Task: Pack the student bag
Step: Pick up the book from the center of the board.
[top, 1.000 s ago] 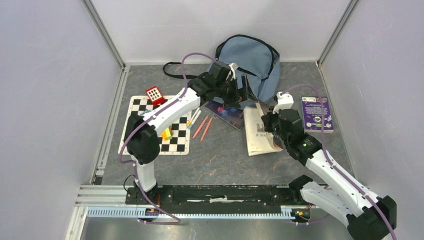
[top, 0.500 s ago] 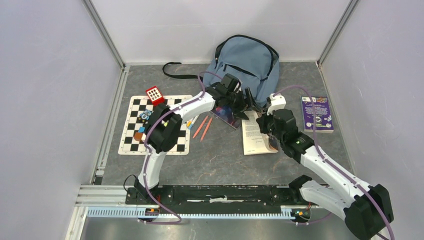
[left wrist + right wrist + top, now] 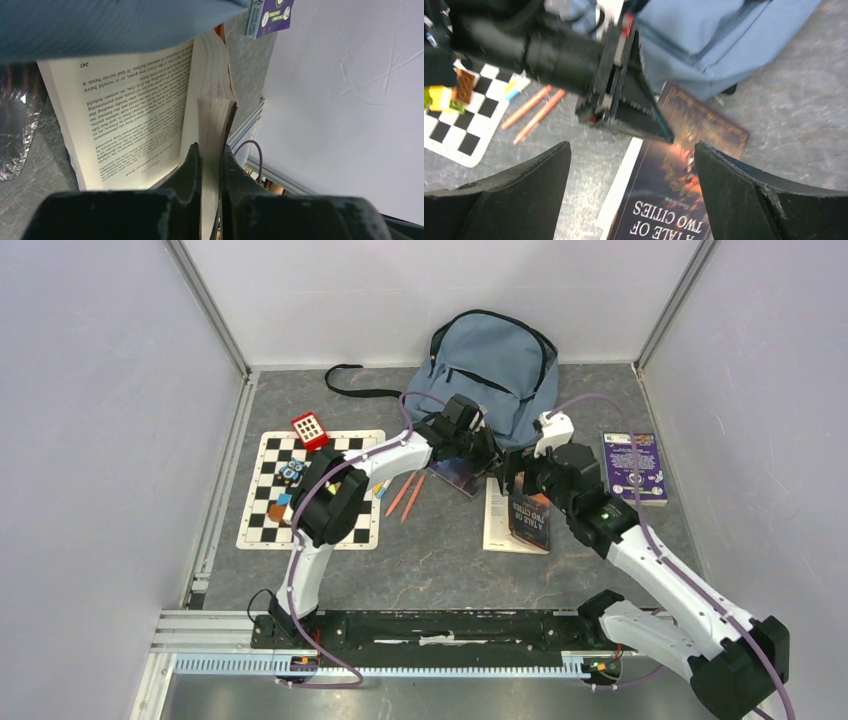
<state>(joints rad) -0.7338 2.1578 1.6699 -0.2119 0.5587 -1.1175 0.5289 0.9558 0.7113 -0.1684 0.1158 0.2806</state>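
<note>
You're on the book (image 3: 528, 520): left fingers (image 3: 197, 160) clamp its page block, right fingers (image 3: 539, 180) hang wide open, empty, above its cover. The bag (image 3: 500, 360) lies at the desk's (image 3: 430, 550) 12 o'clock; next, lift the book toward it.

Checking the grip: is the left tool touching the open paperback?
Touching. The left wrist view shows the left tool clamped on the paperback, pages pinched between both fingers.

One backpack (image 3: 500, 360), one checkered mat (image 3: 262, 522), two orange pens (image 3: 401, 495), one open paperback (image 3: 497, 525) and one purple book (image 3: 633, 468).
</note>
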